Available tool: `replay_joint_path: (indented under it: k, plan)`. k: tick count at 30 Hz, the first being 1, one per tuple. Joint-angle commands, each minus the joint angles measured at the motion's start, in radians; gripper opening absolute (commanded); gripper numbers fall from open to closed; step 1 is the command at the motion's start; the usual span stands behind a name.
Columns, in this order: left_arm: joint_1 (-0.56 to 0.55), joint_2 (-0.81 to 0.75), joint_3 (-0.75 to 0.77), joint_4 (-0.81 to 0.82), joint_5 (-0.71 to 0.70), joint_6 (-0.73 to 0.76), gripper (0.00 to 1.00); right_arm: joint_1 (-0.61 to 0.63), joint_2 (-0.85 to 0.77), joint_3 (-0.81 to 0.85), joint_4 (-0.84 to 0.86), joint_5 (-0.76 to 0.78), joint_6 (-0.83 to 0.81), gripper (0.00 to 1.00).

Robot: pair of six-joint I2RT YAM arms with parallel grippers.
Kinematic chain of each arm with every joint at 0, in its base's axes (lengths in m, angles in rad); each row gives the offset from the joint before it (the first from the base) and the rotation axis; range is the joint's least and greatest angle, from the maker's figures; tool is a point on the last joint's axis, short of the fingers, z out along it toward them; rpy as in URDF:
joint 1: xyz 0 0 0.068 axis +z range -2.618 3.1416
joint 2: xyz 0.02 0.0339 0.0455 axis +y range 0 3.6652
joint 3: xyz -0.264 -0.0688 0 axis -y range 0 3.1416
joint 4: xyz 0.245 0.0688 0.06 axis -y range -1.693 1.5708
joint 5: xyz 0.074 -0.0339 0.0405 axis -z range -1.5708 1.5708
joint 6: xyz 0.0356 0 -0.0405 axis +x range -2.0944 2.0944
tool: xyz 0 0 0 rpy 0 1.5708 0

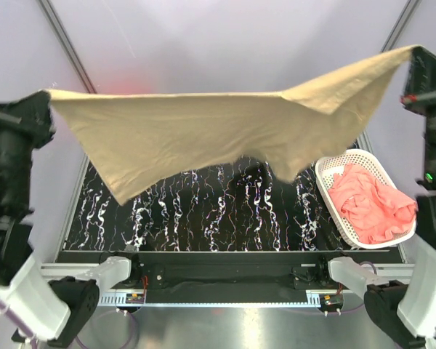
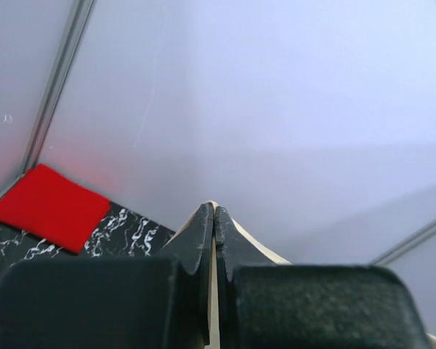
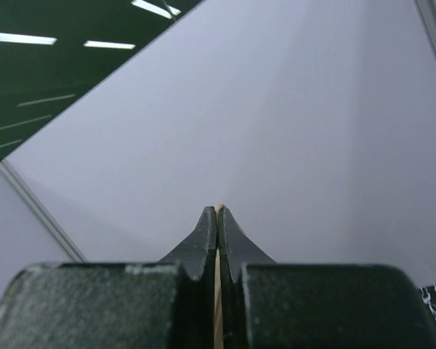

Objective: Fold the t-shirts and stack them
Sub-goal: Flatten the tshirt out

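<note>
The tan t-shirt point(image 1: 203, 138) hangs stretched above the marbled table point(image 1: 225, 211). At right, a white basket point(image 1: 327, 178) holds the pink t-shirt point(image 1: 370, 203). The red t-shirt point(image 2: 51, 207) lies folded far left. The left gripper point(image 2: 214, 211) and right gripper point(image 3: 217, 212) each pinch a tan corner, fingers fully closed.

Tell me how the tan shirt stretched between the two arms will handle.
The plain tan cloth t-shirt is probably very floppy: it sags and drapes between the left pincer and right pincer. Likely light, since thin pinches at two corners hold it aloft. Its wrinkles suggest it would bunch, not slide, if pushed.
</note>
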Motion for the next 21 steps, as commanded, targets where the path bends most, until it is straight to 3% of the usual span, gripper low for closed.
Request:
replay_joint_path:
  k: [1,9,13,17,21]
  plan:
    - [0.006,-0.083,0.067,0.006,0.045,0.021,0.0,0.001,-0.07,0.118,-0.063,-0.05,-0.043,0.0]
    - [-0.046,-0.222,0.07,-0.14,0.022,-0.028,0.0,0.001,-0.11,0.35,-0.27,-0.099,0.032,0.0]
    - [-0.095,-0.246,0.01,-0.143,-0.026,-0.036,0.0,0.001,-0.142,0.22,-0.251,-0.124,0.071,0.0]
    - [-0.1,-0.272,-0.132,-0.123,-0.05,-0.027,0.0,0.001,-0.174,-0.03,-0.167,-0.139,0.115,0.0]
    - [-0.1,-0.331,-0.422,0.007,-0.105,-0.019,0.0,0.0,-0.205,-0.32,0.037,-0.153,0.149,0.0]
